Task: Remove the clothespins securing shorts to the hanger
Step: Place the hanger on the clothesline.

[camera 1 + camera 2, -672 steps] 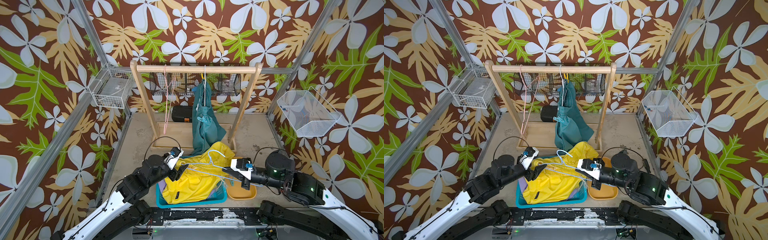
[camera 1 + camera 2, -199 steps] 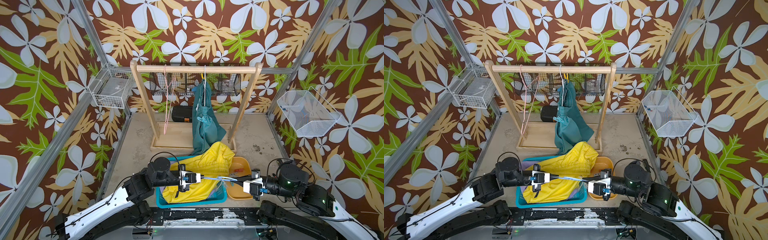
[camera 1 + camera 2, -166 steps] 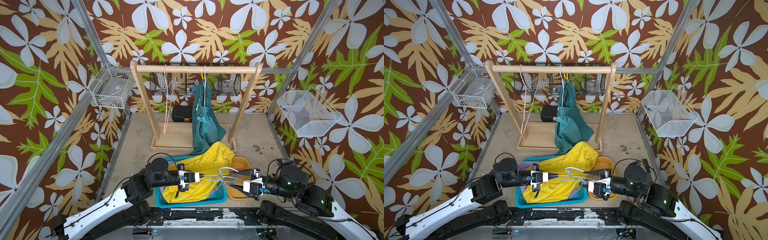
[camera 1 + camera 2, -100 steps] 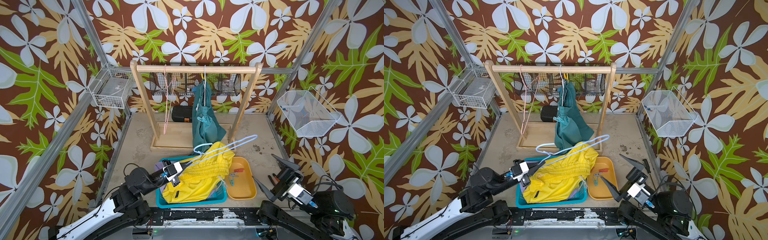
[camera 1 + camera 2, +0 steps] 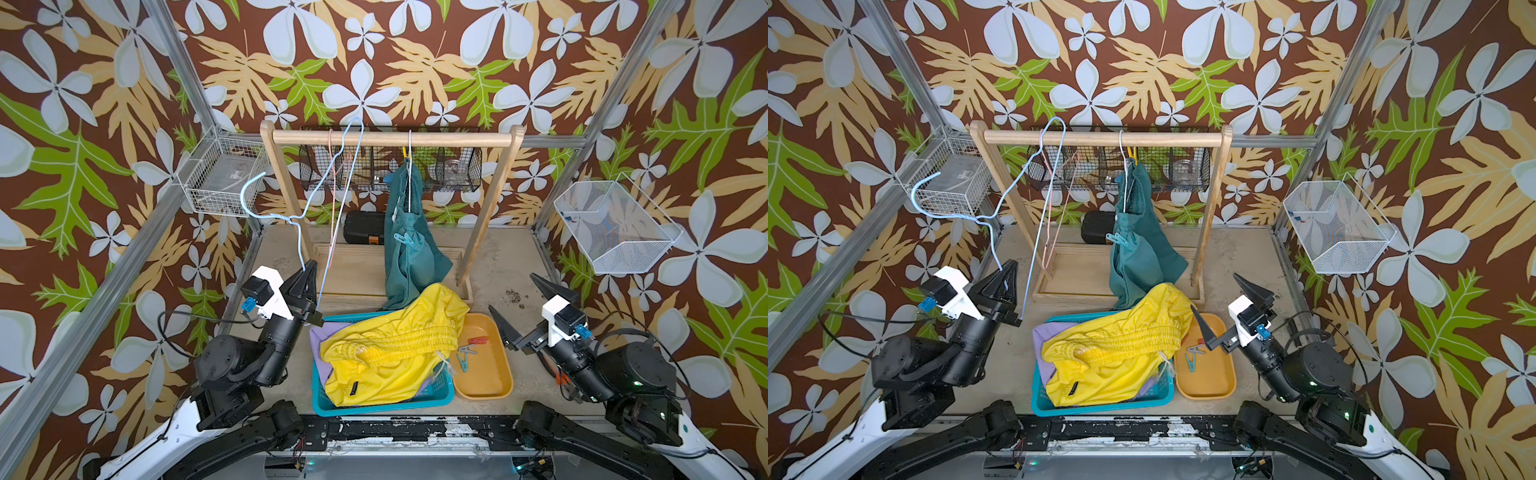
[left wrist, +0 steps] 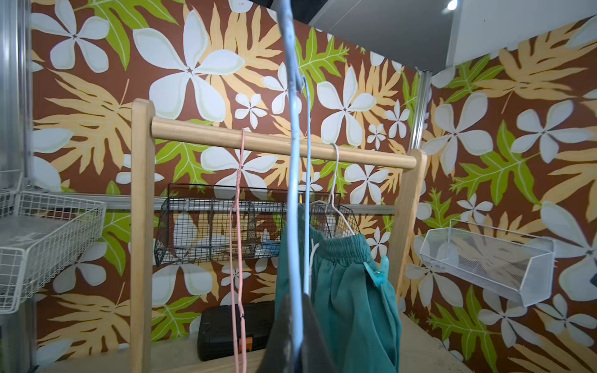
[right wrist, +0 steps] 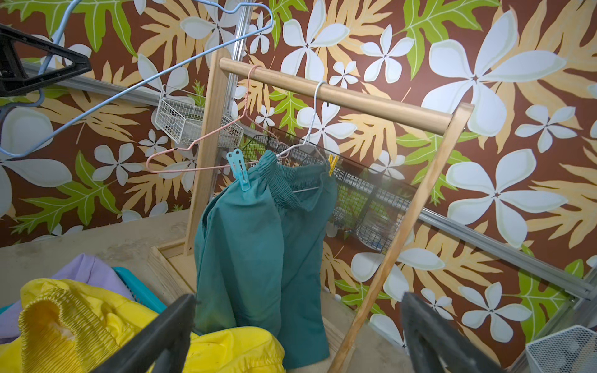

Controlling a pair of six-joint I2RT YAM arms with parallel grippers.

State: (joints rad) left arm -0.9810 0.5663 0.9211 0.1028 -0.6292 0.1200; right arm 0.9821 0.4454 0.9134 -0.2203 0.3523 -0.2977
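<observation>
Blue hanger (image 5: 286, 217): bare wire, clamped at one shoulder between the closed jaws of the left gripper (image 5: 309, 276). It is held up in front of the left end of the rail (image 5: 457, 139), hook turned toward the left wall.

Right gripper (image 5: 515, 295): jaws spread wide, nothing held. It is poised high at the right, just beside the tray (image 5: 486, 384).

Teal shorts (image 5: 409, 257): hung on the white hanger (image 7: 310, 129) near the middle of the rail. In the right wrist view the waistband is seen fastened by a blue peg (image 7: 239, 172) at the near end and a yellow peg (image 7: 332, 161) at the far end.

Pink hanger (image 7: 193, 145): bare, hooked on the rail left of the teal shorts.

Yellow shorts (image 5: 395, 353): heaped in the basket (image 5: 374, 406), spilling over its back rim.

Lilac shorts (image 5: 319, 337): laid under the yellow shorts, seen at the basket's left edge.

Red peg (image 5: 478, 340) and teal pegs (image 5: 463, 362): loose, laid in the tray's back left corner.
</observation>
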